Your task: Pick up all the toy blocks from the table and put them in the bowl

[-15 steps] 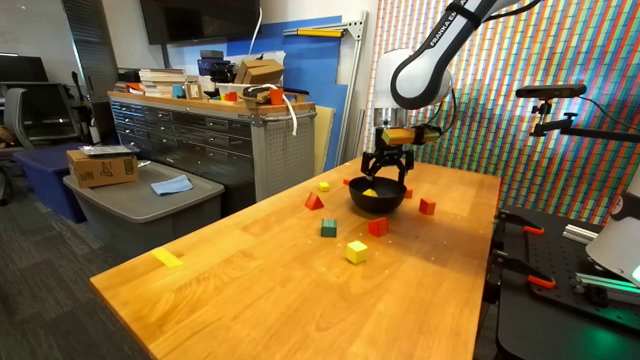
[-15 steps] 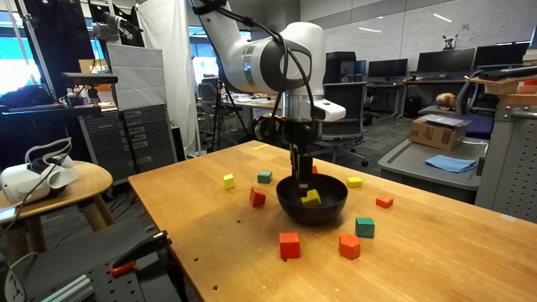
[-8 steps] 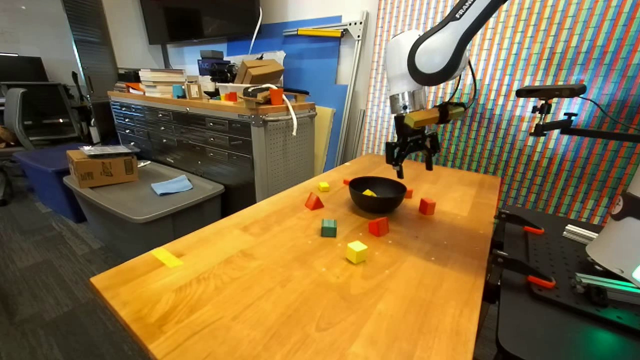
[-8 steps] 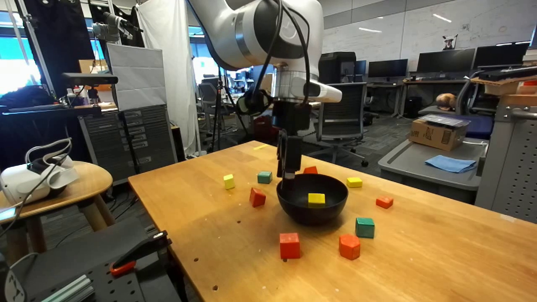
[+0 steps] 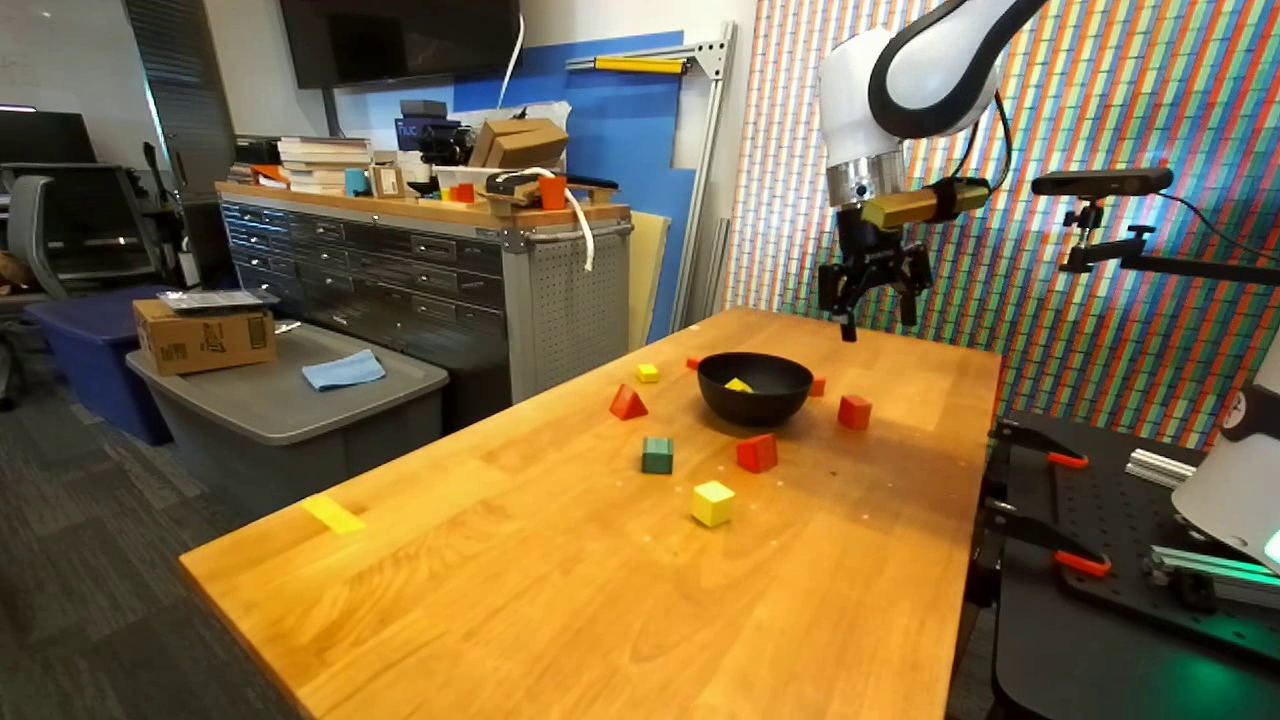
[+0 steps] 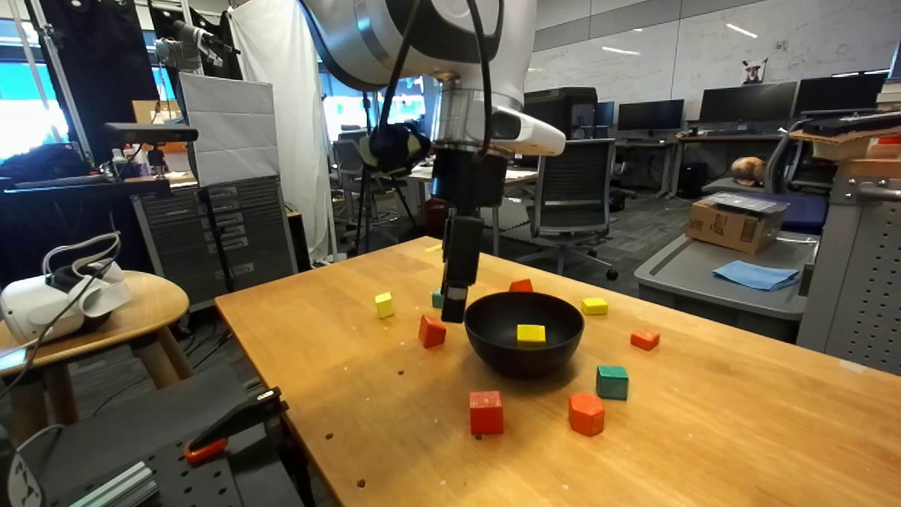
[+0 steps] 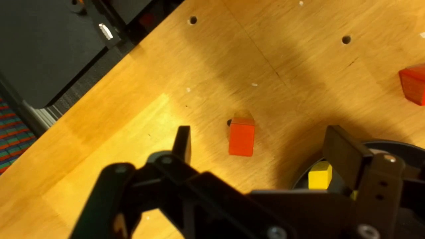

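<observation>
In the wrist view, rightward from the edge of the table, the empty hand gapes wide, raised clear of a red block lying in from that edge. It looks slightly oblong, long axis skewed to the edge, and should prove light, stiff and smooth, best pinched by its longer sides. Farther right, the bowl holds a yellow block.
</observation>
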Robot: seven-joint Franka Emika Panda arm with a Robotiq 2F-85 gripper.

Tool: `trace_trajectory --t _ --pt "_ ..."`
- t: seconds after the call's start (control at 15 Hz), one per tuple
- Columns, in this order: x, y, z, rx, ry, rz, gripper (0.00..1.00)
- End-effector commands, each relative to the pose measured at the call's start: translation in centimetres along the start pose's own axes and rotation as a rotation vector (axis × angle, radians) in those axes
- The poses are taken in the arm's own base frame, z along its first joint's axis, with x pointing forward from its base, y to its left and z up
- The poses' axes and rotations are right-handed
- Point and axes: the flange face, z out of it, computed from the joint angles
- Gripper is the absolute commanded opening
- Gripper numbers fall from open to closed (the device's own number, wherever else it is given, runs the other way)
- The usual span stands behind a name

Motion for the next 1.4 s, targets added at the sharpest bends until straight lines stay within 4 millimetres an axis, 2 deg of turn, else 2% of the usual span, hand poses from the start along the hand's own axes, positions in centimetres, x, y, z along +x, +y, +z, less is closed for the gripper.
trace_trajectory --t 0.0,0.27,0.53,0.6,0.67,0.8,0.93,1.13,1.2,1.33 --pt "2.5 0.1 3.0 0.112 -0.012 0.08 1.0" --pt "5.2 1.7 5.8 0.186 0.022 0.17 1.0" --pt "6.8 4.1 7.3 0.249 0.049 0.236 0.98" --pt "6.8 4.5 7.8 0.259 0.046 0.241 0.86" --pt "6.9 4.8 8.2 0.266 0.043 0.246 0.84" --pt "6.6 5.2 9.1 0.276 0.028 0.246 0.71" --pt "6.3 5.6 9.8 0.284 0.011 0.244 0.66" --pt "6.1 5.5 11.0 0.268 0.007 0.233 0.76" --pt "6.1 5.5 11.3 0.261 0.007 0.231 0.89" --pt "6.1 5.2 11.8 0.255 0.003 0.227 0.99"
